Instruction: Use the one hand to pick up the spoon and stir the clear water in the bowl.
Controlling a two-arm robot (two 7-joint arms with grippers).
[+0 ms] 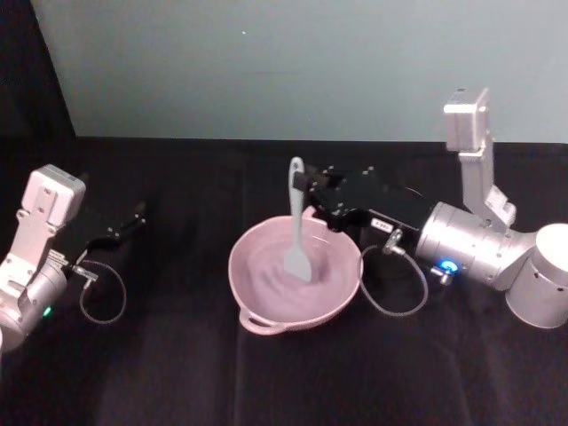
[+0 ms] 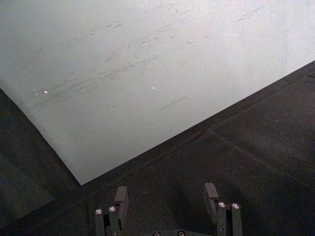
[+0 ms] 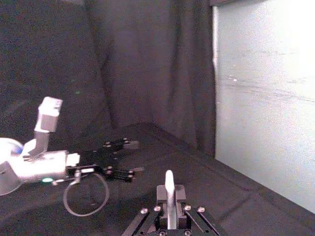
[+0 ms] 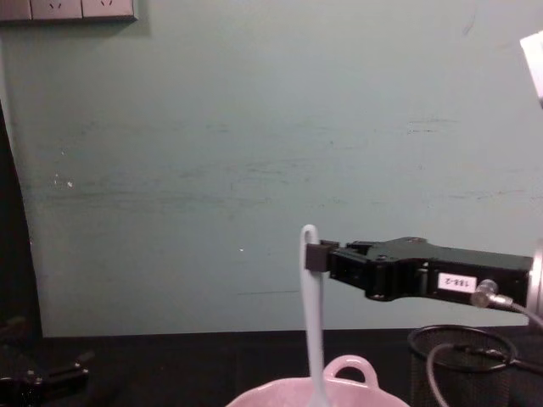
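Stir step in hand: right end effector [image 1: 303,185] clamped on upright spoon [image 1: 295,232], head inside bowl [image 1: 257,317] centre-tabletop; next needs gentle circling w/o rim knocks; left end effector [image 2: 165,196], fingers apart, parked at bowl's 9 o'clock.

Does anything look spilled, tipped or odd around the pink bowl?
Nothing stands out. The right gripper holds the spoon upright, head inside the bowl, which sits level with no spill visible. The left gripper sits open, apart on the left.
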